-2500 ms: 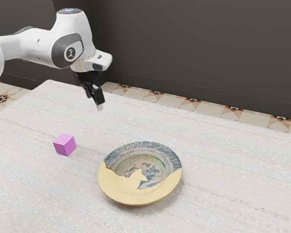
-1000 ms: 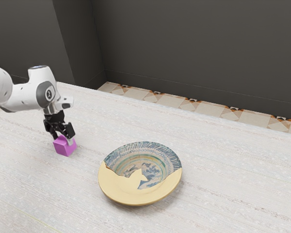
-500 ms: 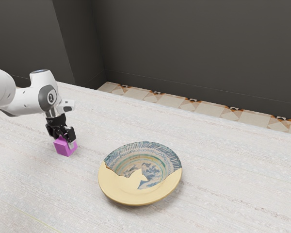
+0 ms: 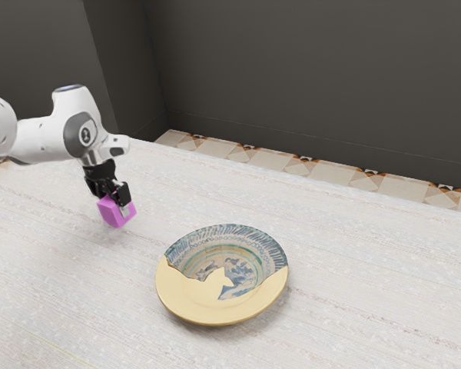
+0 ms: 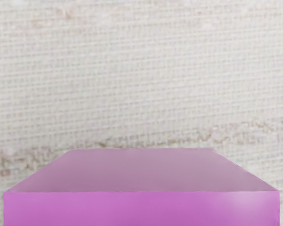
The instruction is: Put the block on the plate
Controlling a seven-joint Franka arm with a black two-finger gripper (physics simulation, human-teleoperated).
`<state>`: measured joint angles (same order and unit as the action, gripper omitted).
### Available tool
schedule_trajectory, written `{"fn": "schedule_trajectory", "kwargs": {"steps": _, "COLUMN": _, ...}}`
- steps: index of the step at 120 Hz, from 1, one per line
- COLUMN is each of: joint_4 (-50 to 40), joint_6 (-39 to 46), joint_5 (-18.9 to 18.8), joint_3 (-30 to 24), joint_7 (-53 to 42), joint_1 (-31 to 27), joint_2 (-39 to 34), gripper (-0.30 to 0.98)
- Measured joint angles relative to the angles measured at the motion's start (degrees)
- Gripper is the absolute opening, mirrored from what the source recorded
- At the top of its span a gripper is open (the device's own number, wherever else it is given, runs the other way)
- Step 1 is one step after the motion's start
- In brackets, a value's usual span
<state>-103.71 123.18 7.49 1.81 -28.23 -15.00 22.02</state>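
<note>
1. Purple, flat-sided and sharp-edged, the block [image 4: 114,214] looks stiff and probably light, like painted wood or hard plastic. I expect no give under the pads and little risk of breakage; its smooth faces might slip if squeezed weakly.
2. The best hold is across two opposite upright faces, near the middle, with the underside left free for setting down. The gripper [image 4: 115,204] has it pinched about that way, one finger against either side, in the exterior view.
3. The block is in the grip, beside the plate [image 4: 207,304] on the exterior view's left, and not over it. It sits a little tilted and seems raised just off the table [image 4: 346,284], though any gap beneath is hard to judge.
4. The arm [image 4: 42,140] reaches in from the exterior view's left, low, with the wrist bent so that the hand points down and leans slightly toward the plate's side.
5. The next move probably calls for more lift, then a level carry over the rim, which could catch a low corner. The plate looks like glazed pottery and may chip, so a gentle lowering into its middle suits best.
</note>
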Motion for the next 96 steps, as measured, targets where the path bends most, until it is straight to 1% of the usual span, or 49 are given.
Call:
{"fn": "schedule_trajectory", "kwargs": {"steps": 19, "joint_4": -2.5, "joint_6": -0.2, "joint_5": -0.2, "joint_3": -3.0, "joint_7": 0.1, "joint_1": 4.2, "joint_2": -4.0, "gripper": 0.40}}
{"fn": "schedule_trajectory", "kwargs": {"steps": 46, "joint_4": -4.9, "joint_6": -0.1, "joint_5": 0.1, "joint_3": -6.8, "joint_7": 0.1, "joint_1": 9.5, "joint_2": -6.7, "gripper": 0.40}}
{"fn": "schedule_trajectory", "kwargs": {"steps": 68, "joint_4": -6.7, "joint_6": 0.3, "joint_5": 0.4, "joint_3": -9.6, "joint_7": 0.3, "joint_1": 14.6, "joint_2": -6.9, "gripper": 0.39}}
{"fn": "schedule_trajectory", "kwargs": {"steps": 92, "joint_4": -8.2, "joint_6": 3.5, "joint_5": 0.5, "joint_3": -10.8, "joint_7": 0.8, "joint_1": 16.9, "joint_2": -4.1, "gripper": 0.39}}
{"fn": "schedule_trajectory", "kwargs": {"steps": 96, "joint_4": -8.4, "joint_6": 4.1, "joint_5": 0.5, "joint_3": -10.8, "joint_7": 0.9, "joint_1": 17.0, "joint_2": -3.7, "gripper": 0.40}}
